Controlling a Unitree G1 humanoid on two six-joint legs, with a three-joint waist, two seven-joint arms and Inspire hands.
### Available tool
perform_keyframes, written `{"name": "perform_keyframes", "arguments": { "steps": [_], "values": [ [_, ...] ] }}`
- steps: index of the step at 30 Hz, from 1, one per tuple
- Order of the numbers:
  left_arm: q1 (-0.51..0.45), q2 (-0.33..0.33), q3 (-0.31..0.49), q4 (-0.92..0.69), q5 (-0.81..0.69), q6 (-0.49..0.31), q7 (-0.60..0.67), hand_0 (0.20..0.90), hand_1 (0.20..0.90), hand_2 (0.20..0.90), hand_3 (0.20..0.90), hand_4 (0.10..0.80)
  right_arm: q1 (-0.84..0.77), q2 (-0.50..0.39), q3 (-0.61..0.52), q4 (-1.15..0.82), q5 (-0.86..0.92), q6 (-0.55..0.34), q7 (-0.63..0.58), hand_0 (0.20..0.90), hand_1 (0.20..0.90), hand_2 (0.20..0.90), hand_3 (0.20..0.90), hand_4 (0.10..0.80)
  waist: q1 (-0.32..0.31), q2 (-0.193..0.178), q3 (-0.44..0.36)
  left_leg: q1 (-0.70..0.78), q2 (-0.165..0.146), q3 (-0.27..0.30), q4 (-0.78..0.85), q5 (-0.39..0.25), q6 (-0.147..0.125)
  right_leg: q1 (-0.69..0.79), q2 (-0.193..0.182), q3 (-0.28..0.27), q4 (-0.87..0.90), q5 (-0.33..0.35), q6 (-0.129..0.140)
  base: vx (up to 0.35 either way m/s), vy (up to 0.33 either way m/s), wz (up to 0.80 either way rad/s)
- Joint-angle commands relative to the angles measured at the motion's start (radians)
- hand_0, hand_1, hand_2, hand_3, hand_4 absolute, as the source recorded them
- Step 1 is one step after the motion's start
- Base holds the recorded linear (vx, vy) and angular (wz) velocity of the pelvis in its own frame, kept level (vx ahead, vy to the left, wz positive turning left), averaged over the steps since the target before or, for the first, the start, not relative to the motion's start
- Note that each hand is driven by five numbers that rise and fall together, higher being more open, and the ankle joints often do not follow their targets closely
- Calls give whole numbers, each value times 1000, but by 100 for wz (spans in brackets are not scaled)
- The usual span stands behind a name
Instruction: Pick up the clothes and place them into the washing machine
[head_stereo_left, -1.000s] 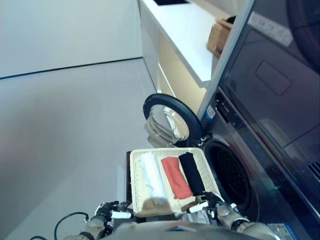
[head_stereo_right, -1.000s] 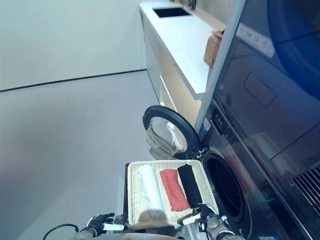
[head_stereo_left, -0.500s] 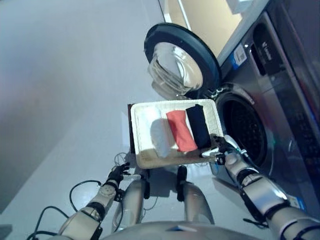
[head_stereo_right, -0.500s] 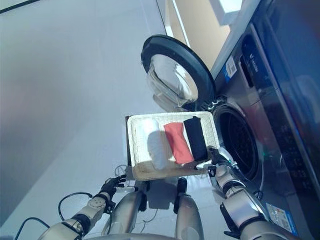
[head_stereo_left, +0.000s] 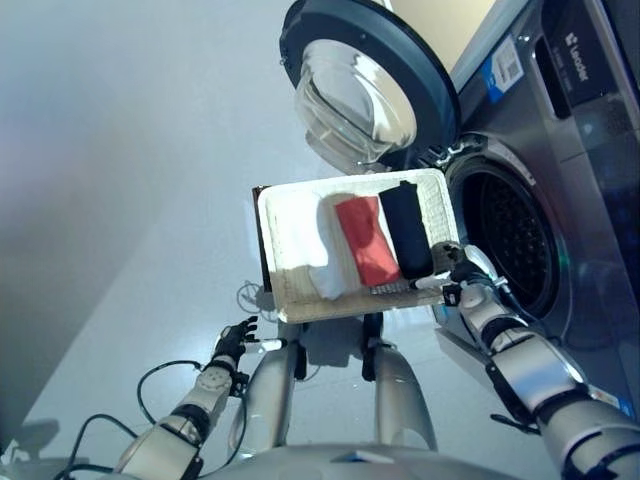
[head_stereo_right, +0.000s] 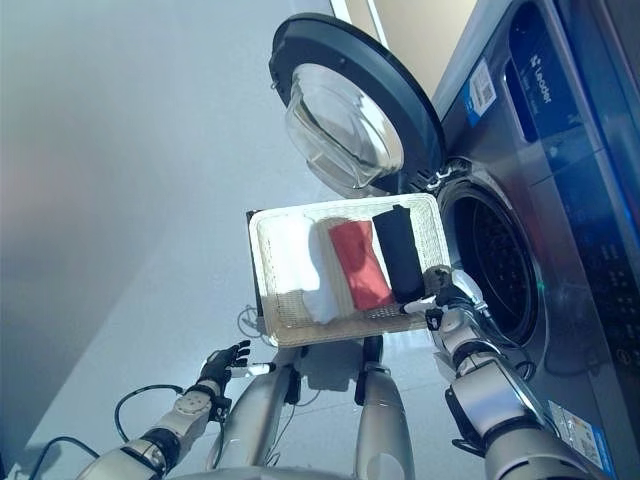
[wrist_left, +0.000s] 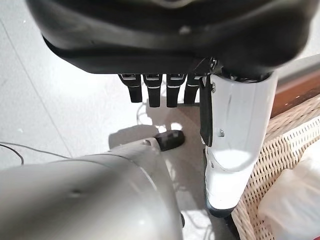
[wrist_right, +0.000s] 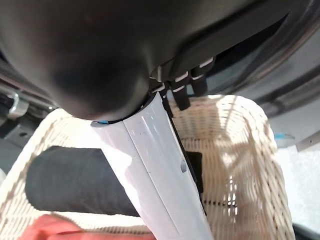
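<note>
Inside wicker basket, three rolled garments lie side by side: white roll left, red roll centre, black roll right. Right hand is just above basket's near-right corner, fingers straight, holding nothing. Left hand hangs low near-left, fingers relaxed, empty. Washing machine sits right of basket w/ door swung open.

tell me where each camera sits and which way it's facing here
Left and right eye views: on the head, looking down at the wicker basket, washing machine and both arms.
Left wrist view: along the left hand at the floor and basket edge.
Right wrist view: along the right hand over the black roll.
All views share the basket.
</note>
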Motion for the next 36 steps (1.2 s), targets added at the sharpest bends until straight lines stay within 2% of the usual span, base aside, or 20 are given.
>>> {"name": "perform_keyframes", "arguments": {
  "steps": [1, 19, 25, 32, 36],
  "values": [
    [6, -1, 4, -33, -32, -26, 26, 900, 900, 900, 900, 800, -103, -104, 48, 28, 18, -5, -64, 900, 900, 900, 900, 800, 21, -1, 15, -23, -40, -17, 85, -72, -59, 111, -16, -7, -252, 204, 20, -5, 11, 7],
    [6, -4, -23, -69, -62, -52, 52, 900, 900, 900, 900, 800, -157, -102, 69, 49, 29, -17, -102, 900, 900, 900, 900, 800, 65, 7, 30, -99, -55, -46, 58, -45, -62, 75, -35, -56, -285, 216, 28, 29, 9, 7],
    [-1, -5, -26, -54, -55, -54, 62, 900, 900, 900, 900, 800, -149, -79, 69, 32, 37, -26, -109, 900, 900, 900, 900, 800, 74, -20, 14, -110, -69, -61, 70, -53, -61, 87, -36, -79, -292, 216, 31, 57, -2, 12],
    [-9, 3, -17, -48, -46, -54, 68, 900, 900, 900, 900, 800, -138, -64, 71, 34, 36, -24, -109, 900, 900, 900, 900, 800, 82, -50, 10, -123, -68, -77, 73, -52, -65, 94, -40, -97, -308, 224, 33, 37, -8, 9],
    [-7, 4, -21, -68, -45, -56, 72, 900, 900, 900, 900, 800, -173, -77, 91, 67, 21, -12, -115, 900, 900, 900, 900, 800, 99, -52, 21, -144, -74, -80, 73, -48, -64, 85, -41, -105, -313, 226, 31, 5, 2, 8]
  ]
}}
